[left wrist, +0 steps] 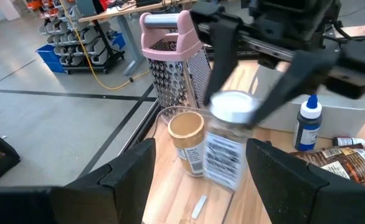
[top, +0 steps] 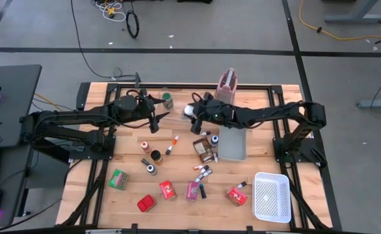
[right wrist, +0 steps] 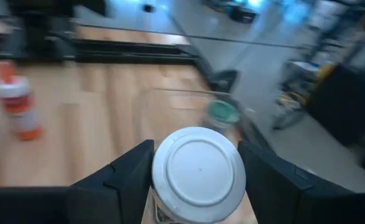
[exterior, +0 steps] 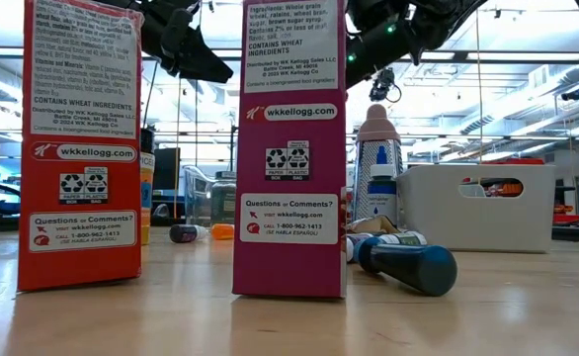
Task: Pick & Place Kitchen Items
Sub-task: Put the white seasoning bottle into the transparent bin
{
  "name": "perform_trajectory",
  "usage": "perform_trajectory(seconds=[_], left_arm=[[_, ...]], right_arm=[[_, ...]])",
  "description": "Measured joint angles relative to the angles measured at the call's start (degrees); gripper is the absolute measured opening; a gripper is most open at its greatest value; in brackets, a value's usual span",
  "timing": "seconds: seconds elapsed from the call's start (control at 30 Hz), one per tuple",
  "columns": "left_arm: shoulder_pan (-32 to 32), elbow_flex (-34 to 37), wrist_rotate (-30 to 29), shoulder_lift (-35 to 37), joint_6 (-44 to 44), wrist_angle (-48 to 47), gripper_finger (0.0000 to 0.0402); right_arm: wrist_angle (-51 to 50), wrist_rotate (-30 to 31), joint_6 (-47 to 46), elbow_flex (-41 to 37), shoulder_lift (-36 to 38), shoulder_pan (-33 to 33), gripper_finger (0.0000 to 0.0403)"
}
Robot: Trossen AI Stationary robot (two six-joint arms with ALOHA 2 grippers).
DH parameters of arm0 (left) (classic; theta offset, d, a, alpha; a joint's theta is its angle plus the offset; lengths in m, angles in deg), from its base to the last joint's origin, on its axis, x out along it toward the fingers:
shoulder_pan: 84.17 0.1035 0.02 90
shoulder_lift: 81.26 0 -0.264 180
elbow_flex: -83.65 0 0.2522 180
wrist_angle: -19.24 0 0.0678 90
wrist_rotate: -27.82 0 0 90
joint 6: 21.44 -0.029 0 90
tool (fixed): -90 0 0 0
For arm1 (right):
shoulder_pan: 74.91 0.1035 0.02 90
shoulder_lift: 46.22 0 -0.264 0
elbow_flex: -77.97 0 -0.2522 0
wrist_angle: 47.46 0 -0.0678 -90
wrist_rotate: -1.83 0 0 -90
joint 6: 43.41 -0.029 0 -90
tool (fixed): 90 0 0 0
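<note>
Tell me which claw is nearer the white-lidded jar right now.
Right. The right claw is closed around the white-lidded jar, holding it off the table. The left claw stands open just short of it, facing it.

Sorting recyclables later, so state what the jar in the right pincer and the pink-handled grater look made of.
Jar: body looks like clear plastic or glass, undecidable, contents visible behind a paper label; lid smooth matte white, likely plastic. Held in the right pincer.
Grater: shiny perforated metal, probably steel; pink handle looks plastic.
</note>
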Motion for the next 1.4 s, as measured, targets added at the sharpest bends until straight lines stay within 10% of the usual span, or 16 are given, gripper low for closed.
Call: perform_trajectory(seconds=[0.47,1.4], left_arm=[[0.0,0.0,0.0,0.0,0.0,-0.1,0.0261],[0.0,0.0,0.0,0.0,-0.2,-0.2,0.0261]], right_arm=[[-21.0,3.9,-10.0,0.0,0.0,-2.8,0.0228],[-15.2,-4.9,-9.4,0.1,-5.8,-8.2,0.0262]])
